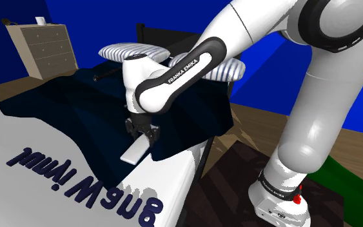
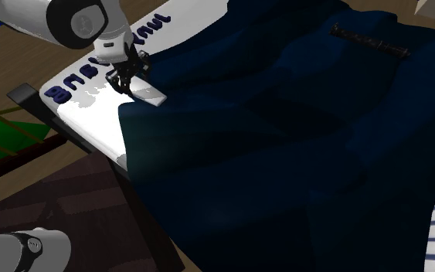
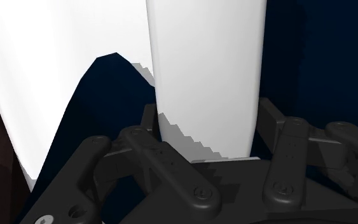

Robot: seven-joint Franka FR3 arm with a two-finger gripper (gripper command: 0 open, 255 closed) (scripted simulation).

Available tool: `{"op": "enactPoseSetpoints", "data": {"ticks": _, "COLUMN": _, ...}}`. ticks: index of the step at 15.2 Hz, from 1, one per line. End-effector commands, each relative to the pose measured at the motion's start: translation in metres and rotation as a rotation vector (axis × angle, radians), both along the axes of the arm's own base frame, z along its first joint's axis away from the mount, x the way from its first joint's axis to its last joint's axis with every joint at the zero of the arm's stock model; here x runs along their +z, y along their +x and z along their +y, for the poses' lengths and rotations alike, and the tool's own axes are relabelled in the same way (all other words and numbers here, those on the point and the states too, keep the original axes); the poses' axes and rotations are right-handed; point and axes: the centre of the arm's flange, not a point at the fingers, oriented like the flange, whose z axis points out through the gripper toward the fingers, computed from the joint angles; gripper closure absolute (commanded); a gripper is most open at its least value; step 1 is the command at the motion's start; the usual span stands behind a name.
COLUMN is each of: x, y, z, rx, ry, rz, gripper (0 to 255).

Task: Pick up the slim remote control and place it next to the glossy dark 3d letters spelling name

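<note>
A slim white remote control is clasped at one end by my black gripper, which is shut on it. The remote slants down, low over the spot where the dark blue blanket meets the white sheet. Glossy dark 3D letters lie on the white sheet just beyond the remote's free end. More such letters continue along the sheet. Whether the remote touches the bed I cannot tell.
A thin dark stick-like thing lies on the blanket's far part. Striped pillows sit at the bed's head, with a dresser behind. The bed's edge drops to a dark floor beside the stand.
</note>
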Motion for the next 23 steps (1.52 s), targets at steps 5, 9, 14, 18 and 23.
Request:
{"op": "enactPoseSetpoints", "data": {"ticks": 5, "x": -0.007, "y": 0.001, "z": 0.001, "rx": 0.0, "ry": 0.0, "rz": -0.001, "gripper": 255}}
{"op": "enactPoseSetpoints", "data": {"ticks": 9, "x": -0.007, "y": 0.001, "z": 0.001, "rx": 0.0, "ry": 0.0, "rz": -0.001, "gripper": 0}}
{"op": "enactPoseSetpoints", "data": {"ticks": 14, "x": -0.007, "y": 0.001, "z": 0.001, "rx": 0.0, "ry": 0.0, "rz": -0.001, "gripper": 0}}
{"op": "enactPoseSetpoints", "data": {"ticks": 18, "x": 0.043, "y": 0.001, "z": 0.001, "rx": 0.0, "ry": 0.0, "rz": -0.001, "gripper": 0}}
{"op": "enactPoseSetpoints", "data": {"ticks": 23, "x": 0.043, "y": 0.001, "z": 0.001, "rx": 0.0, "ry": 0.0, "rz": -0.001, "gripper": 0}}
